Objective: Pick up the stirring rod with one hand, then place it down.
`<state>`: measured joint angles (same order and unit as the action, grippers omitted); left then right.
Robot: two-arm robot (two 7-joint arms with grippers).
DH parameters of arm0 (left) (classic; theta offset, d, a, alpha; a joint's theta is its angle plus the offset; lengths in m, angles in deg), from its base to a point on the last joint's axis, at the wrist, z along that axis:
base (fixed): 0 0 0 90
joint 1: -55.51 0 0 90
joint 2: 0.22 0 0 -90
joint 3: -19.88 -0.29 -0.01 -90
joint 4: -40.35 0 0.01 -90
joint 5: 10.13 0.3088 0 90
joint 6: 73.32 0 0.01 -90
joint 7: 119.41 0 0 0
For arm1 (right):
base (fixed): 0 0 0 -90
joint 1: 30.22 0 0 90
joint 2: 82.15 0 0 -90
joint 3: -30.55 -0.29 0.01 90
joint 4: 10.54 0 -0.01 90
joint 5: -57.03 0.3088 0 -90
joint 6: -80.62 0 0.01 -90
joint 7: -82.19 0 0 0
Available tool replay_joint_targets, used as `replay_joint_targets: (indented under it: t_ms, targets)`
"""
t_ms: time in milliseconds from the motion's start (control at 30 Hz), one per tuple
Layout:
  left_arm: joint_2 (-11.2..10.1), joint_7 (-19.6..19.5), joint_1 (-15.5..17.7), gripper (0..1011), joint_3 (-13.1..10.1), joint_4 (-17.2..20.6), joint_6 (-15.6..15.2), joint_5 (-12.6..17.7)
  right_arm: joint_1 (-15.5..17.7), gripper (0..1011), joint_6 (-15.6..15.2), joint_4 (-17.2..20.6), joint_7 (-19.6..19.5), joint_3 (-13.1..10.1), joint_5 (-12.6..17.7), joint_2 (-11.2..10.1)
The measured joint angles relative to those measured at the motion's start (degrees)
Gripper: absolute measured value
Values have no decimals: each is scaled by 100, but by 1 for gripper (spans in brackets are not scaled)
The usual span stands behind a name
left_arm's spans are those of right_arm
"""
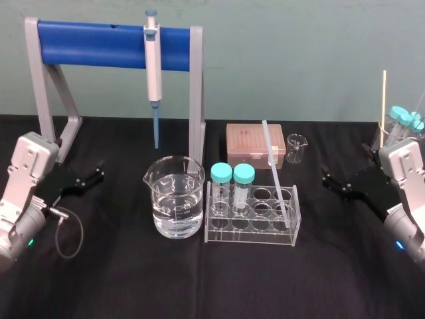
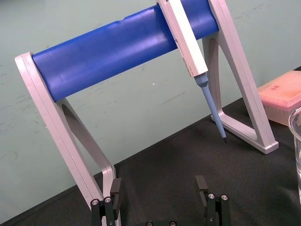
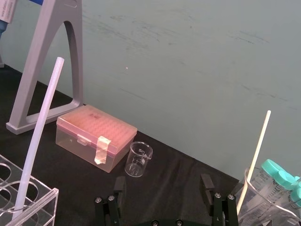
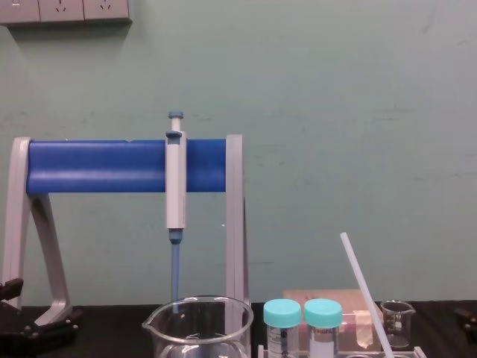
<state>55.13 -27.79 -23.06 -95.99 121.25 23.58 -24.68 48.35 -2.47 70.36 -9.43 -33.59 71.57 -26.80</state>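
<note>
The stirring rod point(image 1: 273, 166), thin and translucent white, leans in a back hole of the clear tube rack point(image 1: 252, 224), its top tilted away toward the pink box. It also rises through the chest view point(image 4: 365, 291) and the right wrist view point(image 3: 40, 132). My right gripper point(image 1: 327, 177) rests on the black cloth to the right of the rack, apart from the rod, open with nothing between its fingers point(image 3: 120, 184). At the far left my left gripper point(image 1: 98, 171) lies near the stand's foot, open and empty point(image 2: 159, 188).
A water beaker point(image 1: 174, 199) stands left of the rack, which holds two teal-capped tubes point(image 1: 232, 183). Behind are the blue-barred stand point(image 1: 99, 43) with the hanging pipette point(image 1: 153, 63), a pink tip box point(image 1: 255, 145) and a small beaker point(image 1: 296, 147). A beaker of capped tubes point(image 1: 402, 123) sits far right.
</note>
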Motion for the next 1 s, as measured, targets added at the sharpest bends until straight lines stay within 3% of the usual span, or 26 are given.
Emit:
replay_joint_targets:
  t_ms: [1000]
  targets:
    - [0,0,0,1000,0,0,0,0,0,1004,0,0,0,0,0,0]
